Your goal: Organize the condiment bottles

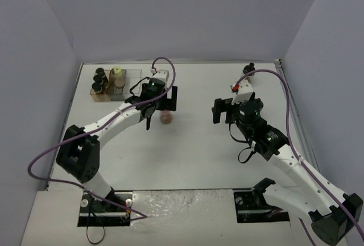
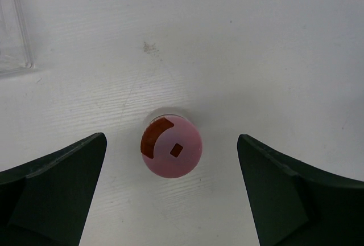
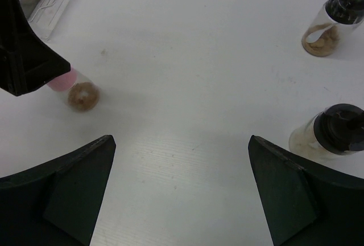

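1. Left gripper, in the top view, hangs with its jaws spread wide over the pink-capped bottle, gripping nothing. The bottle stands on the white table, near the tray at the far left. Narrow dark black-capped bottles fill the tray's left section, and the yellow-capped bottle stands in the section beside them. The right gripper hovers over bare table, well apart from the pink-capped bottle. One knob-capped bottle stands near the far right corner.

2. In the left wrist view, the left gripper is wide open. The pink-capped bottle sits upright midway between the two fingers, with clear table on both sides and no contact. A clear corner of the tray shows at the upper left.

3. In the right wrist view, the right gripper is fully open and holds nothing. Two clear knob-capped bottles stand to its right, one far and one just beside the right finger. Across the table the pink-capped bottle stands partly under the left gripper.
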